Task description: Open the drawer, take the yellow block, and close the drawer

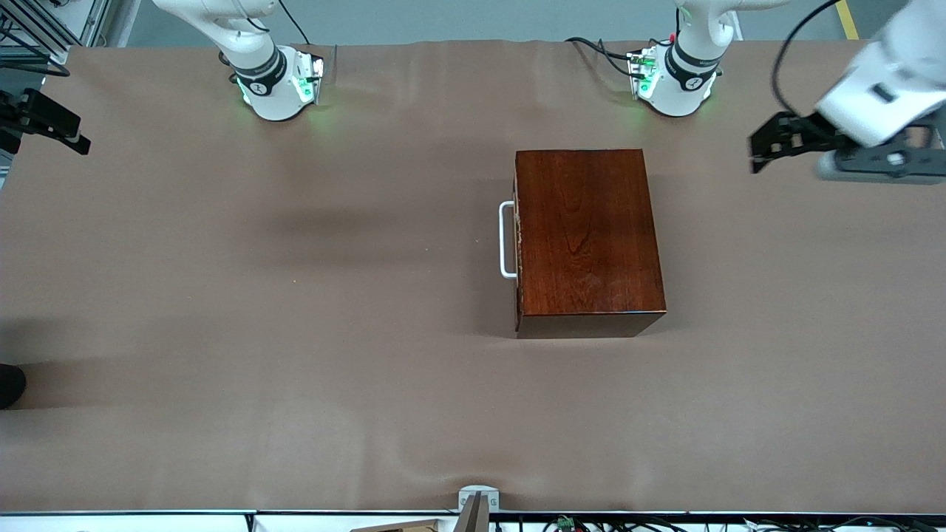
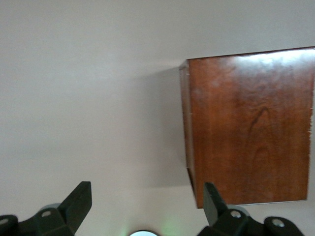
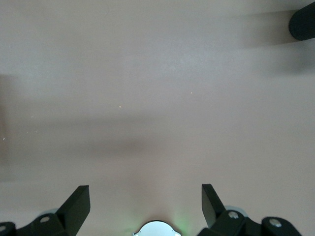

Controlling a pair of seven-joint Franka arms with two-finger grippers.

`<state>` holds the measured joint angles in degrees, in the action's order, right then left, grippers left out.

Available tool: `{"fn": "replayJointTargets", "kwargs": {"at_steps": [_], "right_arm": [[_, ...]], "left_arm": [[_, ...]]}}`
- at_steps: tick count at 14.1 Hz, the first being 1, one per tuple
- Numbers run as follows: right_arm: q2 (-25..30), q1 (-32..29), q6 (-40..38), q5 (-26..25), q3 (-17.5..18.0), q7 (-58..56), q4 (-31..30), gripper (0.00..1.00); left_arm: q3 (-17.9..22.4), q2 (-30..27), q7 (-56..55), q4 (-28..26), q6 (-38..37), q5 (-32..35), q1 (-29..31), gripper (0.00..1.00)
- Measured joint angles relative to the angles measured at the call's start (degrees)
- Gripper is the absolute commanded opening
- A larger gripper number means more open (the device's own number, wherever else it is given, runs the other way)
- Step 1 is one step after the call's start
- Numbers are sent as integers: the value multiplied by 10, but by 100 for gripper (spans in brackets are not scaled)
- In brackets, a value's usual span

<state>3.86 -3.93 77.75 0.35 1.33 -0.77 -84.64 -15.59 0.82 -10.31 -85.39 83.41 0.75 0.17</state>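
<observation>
The dark reddish-brown wooden box (image 1: 587, 236) stands mid-table with its drawer pushed in. The drawer's white handle (image 1: 507, 240) faces the right arm's end of the table. The yellow block is hidden. My left gripper (image 1: 758, 154) is open and empty, up in the air over the table at the left arm's end, apart from the box. Its wrist view shows the open gripper (image 2: 146, 199) and the box top (image 2: 251, 128). My right gripper (image 1: 74, 137) hangs over the table's edge at the right arm's end. In its wrist view it (image 3: 145, 201) is open over bare cloth.
Brown cloth (image 1: 295, 332) covers the whole table. A dark rounded object (image 1: 9, 386) sits at the table's edge at the right arm's end, nearer the front camera; it also shows in the right wrist view (image 3: 302, 22).
</observation>
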Motion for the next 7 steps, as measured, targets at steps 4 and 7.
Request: {"fn": "replayJointTargets", "kwargs": {"at_steps": [4, 7], "right_arm": [[0, 0, 0, 0, 0, 0, 0, 100], [-1, 0, 0, 0, 0, 0, 0, 100]], "left_arm": [[-33, 68, -109, 49, 10, 0, -72, 100], [-31, 132, -183, 89, 40, 8, -150, 100]]}}
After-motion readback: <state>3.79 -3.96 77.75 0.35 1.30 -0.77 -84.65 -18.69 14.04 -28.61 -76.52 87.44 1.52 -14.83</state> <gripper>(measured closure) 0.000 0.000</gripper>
